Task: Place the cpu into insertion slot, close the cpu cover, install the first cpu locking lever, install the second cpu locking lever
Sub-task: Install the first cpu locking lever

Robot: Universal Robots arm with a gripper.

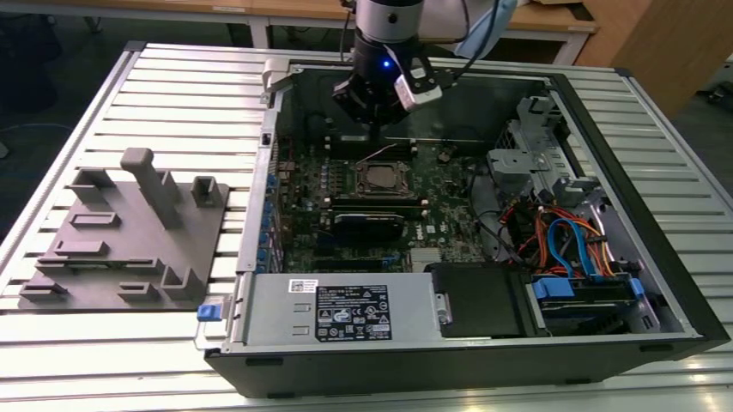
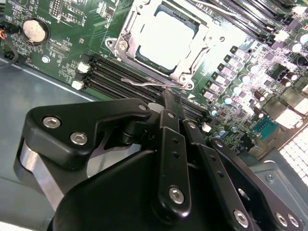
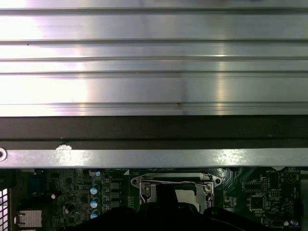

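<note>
Second wrist view: my pincer (image 2: 171, 102), pinched narrow and empty, hangs beside the locking lever (image 2: 139, 83); slipping off that wire could, I judge, gouge the memory slots (image 2: 108, 72).

An open black computer case (image 1: 458, 369) lies on the ribbed aluminium surface (image 1: 172, 77), with a grey moulded fixture (image 1: 115, 257) just beside it on the exterior view's left. Inside are a green motherboard (image 1: 447, 219), blue and orange cables (image 1: 567, 245) and a labelled silvery box (image 1: 343, 313). A coin battery (image 2: 35, 30) sits on the board in the second wrist view.
</note>
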